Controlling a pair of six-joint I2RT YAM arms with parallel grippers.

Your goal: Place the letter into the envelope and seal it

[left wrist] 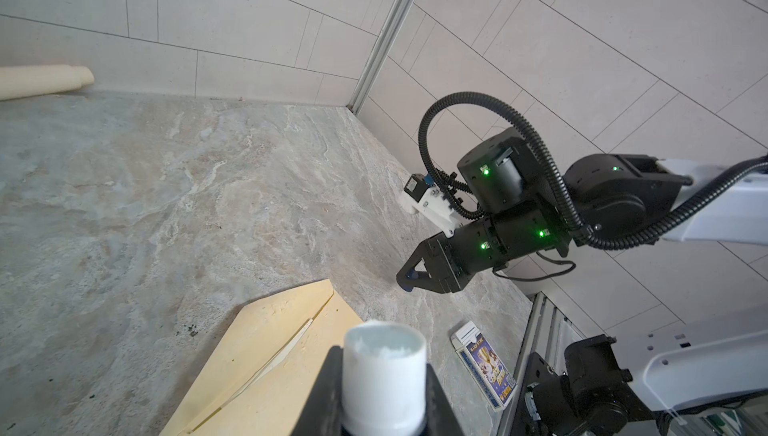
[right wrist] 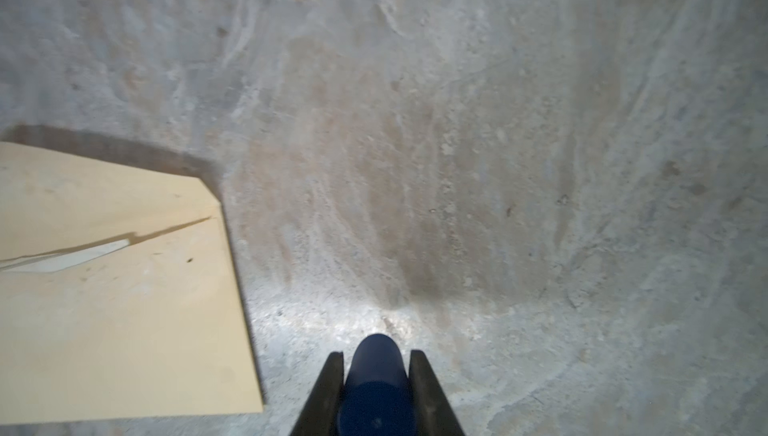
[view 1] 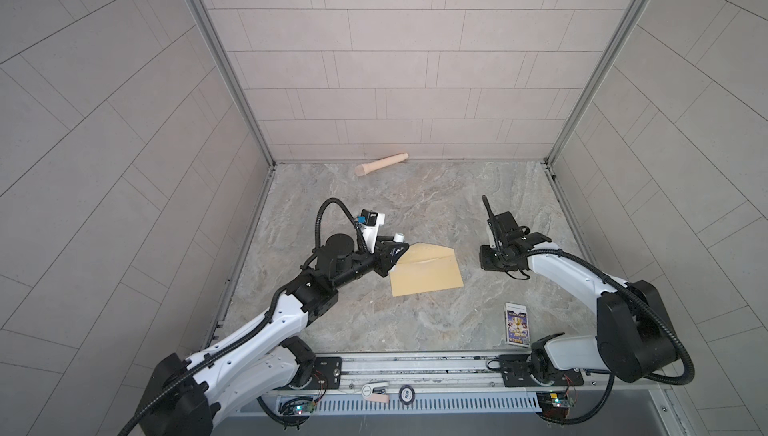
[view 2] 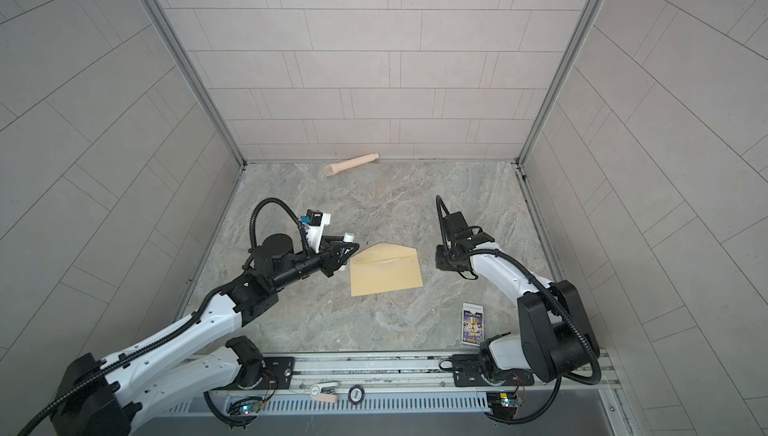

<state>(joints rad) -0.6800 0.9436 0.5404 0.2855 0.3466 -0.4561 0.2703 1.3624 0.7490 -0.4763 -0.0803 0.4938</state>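
Note:
The yellow-tan envelope [view 1: 428,273] [view 2: 386,273] [left wrist: 266,375] [right wrist: 116,321] lies flat mid-table, its flap open toward the back wall. At the pocket's mouth shows a thin cream sliver of the letter [right wrist: 70,258] [left wrist: 297,338]; the remainder is hidden inside. My left gripper [view 1: 392,251] [view 2: 345,251] [left wrist: 384,375] hovers at the envelope's left corner, shut on a white glue stick [left wrist: 384,380] [view 1: 398,238] that points up. My right gripper [view 1: 487,262] [view 2: 441,261] [right wrist: 376,355] stands just right of the envelope, close to the table and shut on a dark blue cap [right wrist: 376,375].
A beige wooden roller [view 1: 381,163] [view 2: 351,163] [left wrist: 41,80] lies against the back wall. A small printed card box [view 1: 517,325] [view 2: 473,325] [left wrist: 486,367] sits at the front right near the right arm's base. Walls close in three sides; a metal rail [view 1: 415,365] runs along the front.

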